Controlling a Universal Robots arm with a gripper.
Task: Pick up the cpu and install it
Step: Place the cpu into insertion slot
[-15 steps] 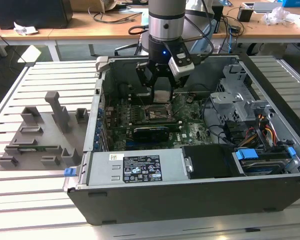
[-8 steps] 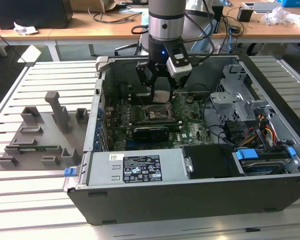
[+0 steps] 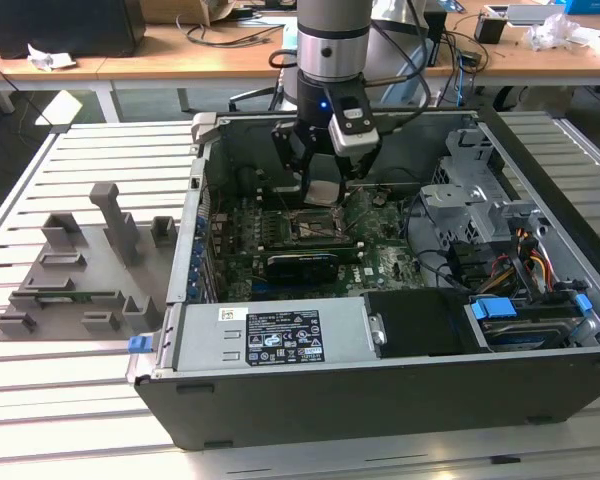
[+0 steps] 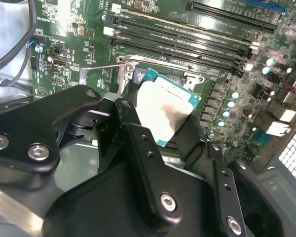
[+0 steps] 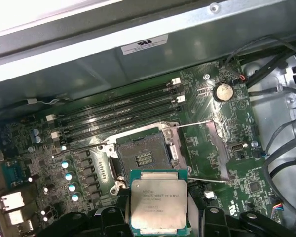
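Observation:
The cpu (image 3: 323,192) is a small square chip with a silver-grey top, held tilted inside the open computer case (image 3: 280,400). My gripper (image 3: 326,180) is shut on it, one black finger on each side edge. In the first wrist view the cpu (image 5: 159,202) hangs just short of the dark square socket (image 5: 143,159), which lies open and bare on the green motherboard (image 5: 197,143). In the second wrist view the cpu (image 4: 164,112) sits between my black fingers (image 4: 132,129), above the socket's metal frame (image 4: 123,74). The socket (image 3: 310,228) is directly below the gripper.
A grey plastic fixture tray (image 3: 80,270) with upright posts lies on the slatted table at the exterior view's left. Memory slots (image 5: 118,111) run beside the socket. A drive cage (image 3: 470,190) and cables (image 3: 525,255) fill the case at the exterior view's right. A power supply (image 3: 270,335) lines the near wall.

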